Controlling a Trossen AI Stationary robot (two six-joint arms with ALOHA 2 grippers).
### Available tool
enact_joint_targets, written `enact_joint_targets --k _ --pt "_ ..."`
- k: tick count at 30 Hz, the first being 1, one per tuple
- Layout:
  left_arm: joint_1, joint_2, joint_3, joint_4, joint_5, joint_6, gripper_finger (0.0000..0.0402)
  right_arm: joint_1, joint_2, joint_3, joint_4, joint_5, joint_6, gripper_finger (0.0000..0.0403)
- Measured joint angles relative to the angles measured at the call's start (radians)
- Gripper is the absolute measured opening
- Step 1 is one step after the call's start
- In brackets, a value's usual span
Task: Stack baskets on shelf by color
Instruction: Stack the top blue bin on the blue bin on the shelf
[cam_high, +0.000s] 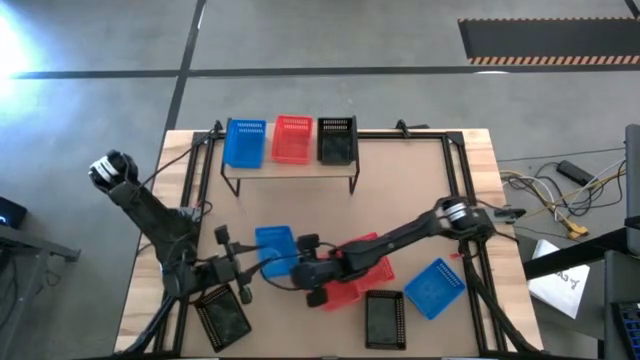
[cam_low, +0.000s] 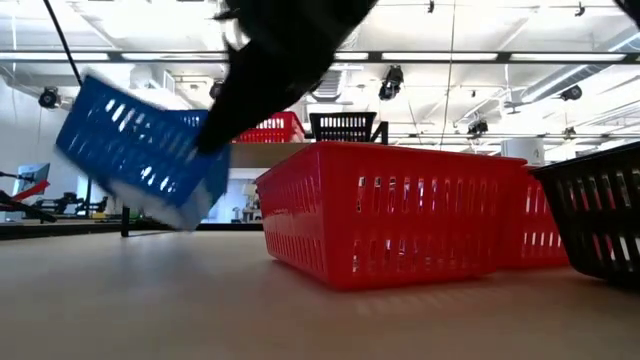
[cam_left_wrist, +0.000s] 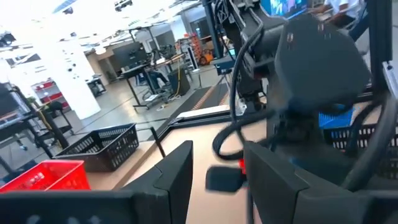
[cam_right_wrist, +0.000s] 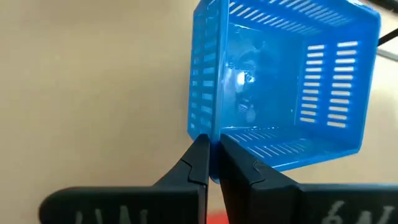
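Note:
My right gripper (cam_high: 297, 262) reaches across the table from the right and is shut on a blue basket (cam_high: 274, 247) near the table's middle. In the low view this blue basket (cam_low: 140, 150) is tilted, its low corner just over the tabletop. My left gripper (cam_high: 232, 265) is open just left of it, holding nothing; its fingers (cam_left_wrist: 180, 180) are well left of the right arm's wrist. The shelf (cam_high: 290, 172) stands at the far edge with a blue basket (cam_high: 244, 142), a red basket (cam_high: 292, 139) and a black basket (cam_high: 336, 139) resting side by side on its plank. My right gripper pinches the blue basket's side wall at its rim, near a corner (cam_right_wrist: 208, 134), one finger (cam_right_wrist: 239, 165) inside the basket and one (cam_right_wrist: 196, 158) outside. The basket's open mouth faces the wrist camera. In the low view it hangs tilted.
Red baskets (cam_high: 362, 272) sit under the right forearm, large in the low view (cam_low: 390, 215). A black basket (cam_high: 385, 318) and a blue basket (cam_high: 437, 288) lie near the right near corner, another black basket (cam_high: 222, 318) near the left near corner. Bare tabletop lies in front of the shelf.

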Motion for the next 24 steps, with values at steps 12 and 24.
enact_joint_targets --k 12,24 --pt "-0.066 0.055 -0.002 -0.115 -0.058 -0.257 0.0128 -0.043 0.103 0.101 0.063 -0.009 -0.016 0.0077" --pt "-0.064 0.073 -0.002 -0.154 -0.055 -0.434 0.0128 0.016 -0.317 -0.489 0.275 0.073 0.072 0.0170"
